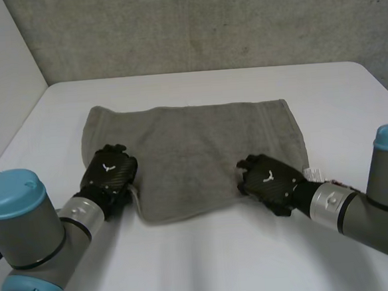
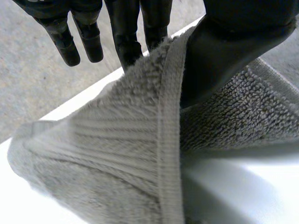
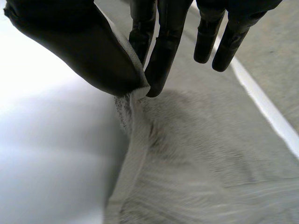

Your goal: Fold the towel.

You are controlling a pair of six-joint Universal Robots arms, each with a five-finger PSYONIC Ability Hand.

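Grey towel (image 1: 194,152) spread mostly flat on the white tabletop (image 1: 209,264), roughly mid-table, long side running left to right. Left hand (image 1: 108,173) is at the towel's near left corner, its fingers (image 2: 133,42) and thumb pinching the hemmed edge, with the corner lifted off the tabletop. Right hand (image 1: 269,179) is on the near edge toward the right corner, its fingers (image 3: 161,56) and thumb clamped on the hem there, that edge raised a little. Far edge of the towel lies flat. Grey wall (image 1: 205,25) stands beyond the far side.

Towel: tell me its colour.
The towel is plain grey, best seen in the head view.
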